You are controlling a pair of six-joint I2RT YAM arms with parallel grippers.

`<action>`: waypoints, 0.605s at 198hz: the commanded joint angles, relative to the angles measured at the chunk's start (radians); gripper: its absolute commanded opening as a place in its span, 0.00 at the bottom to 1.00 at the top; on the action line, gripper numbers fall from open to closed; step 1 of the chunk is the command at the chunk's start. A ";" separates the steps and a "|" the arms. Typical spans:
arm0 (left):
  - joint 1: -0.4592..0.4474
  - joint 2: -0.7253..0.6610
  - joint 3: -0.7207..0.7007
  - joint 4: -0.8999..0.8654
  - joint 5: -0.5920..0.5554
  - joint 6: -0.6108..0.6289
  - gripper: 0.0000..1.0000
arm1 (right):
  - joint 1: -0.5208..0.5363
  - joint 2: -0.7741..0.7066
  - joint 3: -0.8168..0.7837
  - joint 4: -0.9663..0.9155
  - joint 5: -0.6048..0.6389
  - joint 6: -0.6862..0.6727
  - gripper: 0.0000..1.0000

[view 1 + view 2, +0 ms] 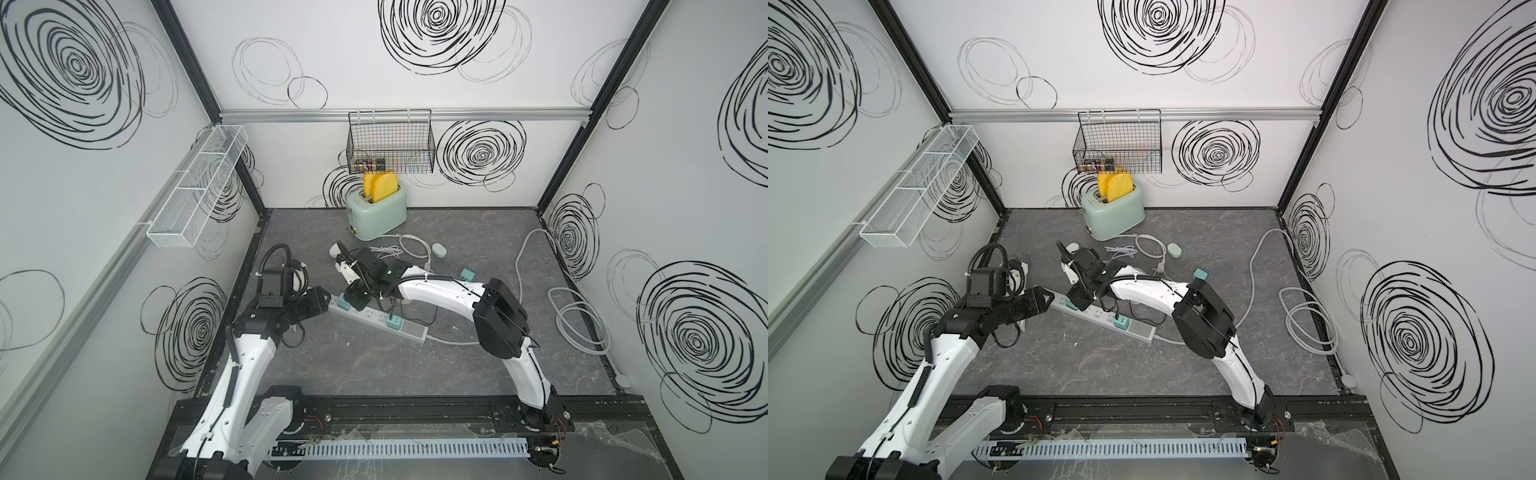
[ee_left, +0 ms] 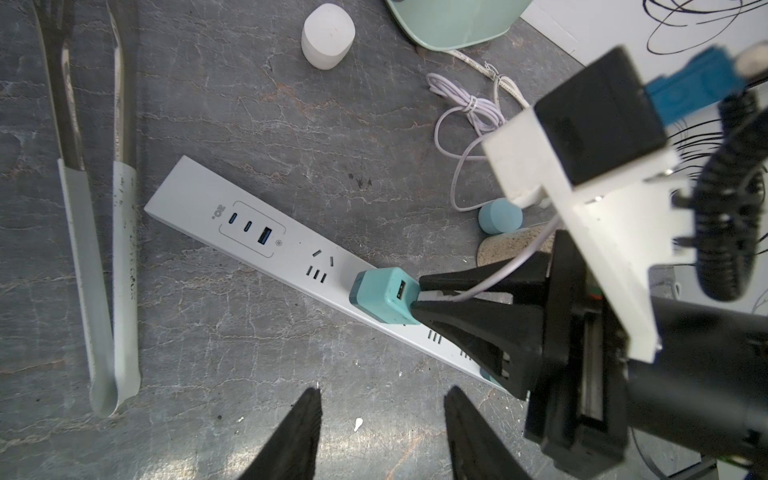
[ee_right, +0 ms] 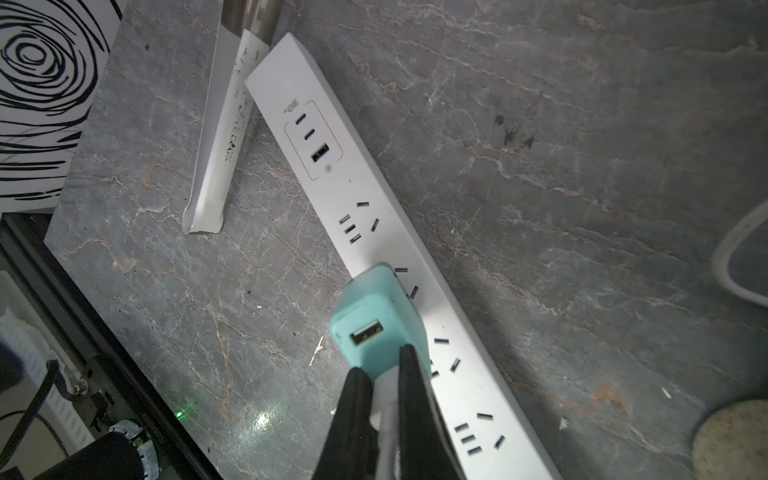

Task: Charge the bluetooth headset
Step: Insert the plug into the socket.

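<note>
A white power strip (image 1: 415, 330) (image 2: 199, 203) lies slanted across the grey floor. A teal USB adapter (image 2: 380, 301) (image 3: 376, 316) is plugged into it, with its USB port facing up. My right gripper (image 3: 383, 376) (image 2: 415, 297) is shut on the white plug of a thin pale cable (image 2: 457, 166), and the plug's tip sits right at the adapter. That cable runs back toward the bluetooth headset's pale green oval case (image 1: 438, 250) (image 1: 1174, 250); I cannot tell whether it is plugged in there. My left gripper (image 2: 382, 399) hangs open over bare floor beside the strip.
White-tipped tongs (image 2: 104, 270) lie past the strip's USB end. There is a white rounded box (image 2: 328, 35), a mint toaster (image 1: 376, 216) at the back, a second teal adapter (image 1: 392, 321) on the strip, a loose one (image 1: 468, 274), and a thick white cord (image 1: 577, 320) coiled at right.
</note>
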 commanded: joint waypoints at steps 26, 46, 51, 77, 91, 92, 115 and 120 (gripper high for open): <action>-0.003 -0.011 0.006 0.017 0.003 0.011 0.52 | 0.033 0.030 0.035 -0.054 0.082 -0.048 0.00; -0.001 -0.010 0.008 0.016 0.005 0.012 0.52 | 0.051 0.052 0.071 -0.093 0.105 -0.053 0.00; -0.001 -0.010 0.010 0.015 0.005 0.012 0.52 | 0.053 0.060 0.083 -0.104 0.105 -0.054 0.00; -0.001 -0.008 0.027 -0.003 0.006 0.017 0.53 | 0.056 0.099 0.113 -0.135 0.105 -0.052 0.00; -0.001 -0.009 0.034 -0.011 0.002 0.020 0.53 | 0.057 0.116 0.132 -0.155 0.104 -0.054 0.00; -0.001 -0.010 0.034 -0.011 0.002 0.021 0.53 | 0.057 0.116 0.133 -0.156 0.104 -0.055 0.00; -0.001 -0.012 0.032 -0.013 0.000 0.020 0.53 | 0.060 0.132 0.146 -0.191 0.106 -0.058 0.00; -0.001 -0.012 0.032 -0.012 0.002 0.020 0.53 | 0.059 0.133 0.143 -0.197 0.106 -0.058 0.00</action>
